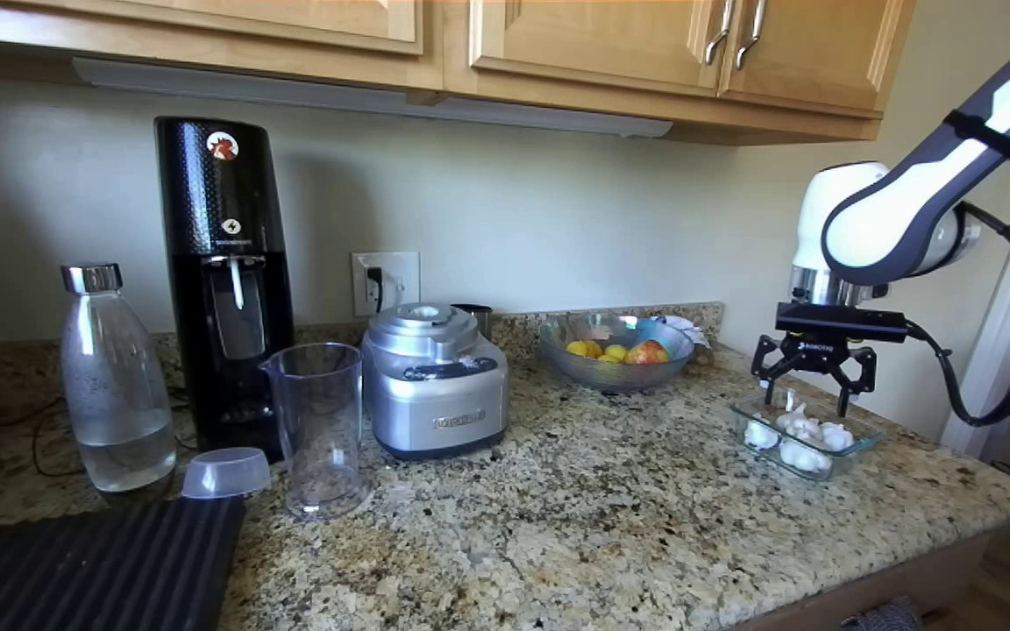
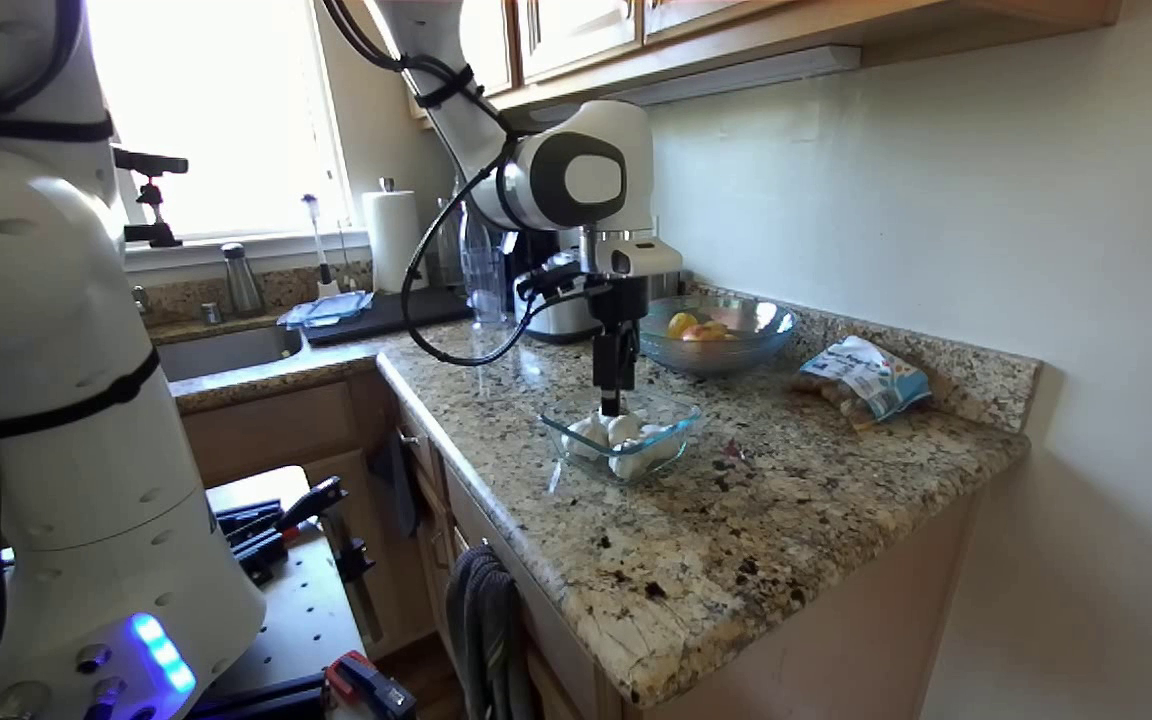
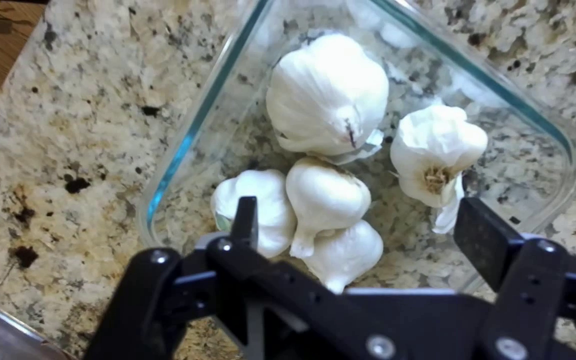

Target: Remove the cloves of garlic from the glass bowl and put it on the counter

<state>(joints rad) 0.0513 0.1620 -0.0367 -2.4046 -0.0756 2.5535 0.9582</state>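
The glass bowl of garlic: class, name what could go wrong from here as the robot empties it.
1. Three garlic bulbs are bunched together, so the tool could catch two or push one aside.
2. In the wrist view, the open tool overlaps the rim of the glass bowl, so descending might strike glass.

In an exterior view the window burns out to flat white, and the counter shines in patches. A soft shadow lies, in an exterior view, on the wall beside the soda maker; lettering on the silver appliance is blurred. The wrist view partly bleaches the garlic, and the bowl glints blue.
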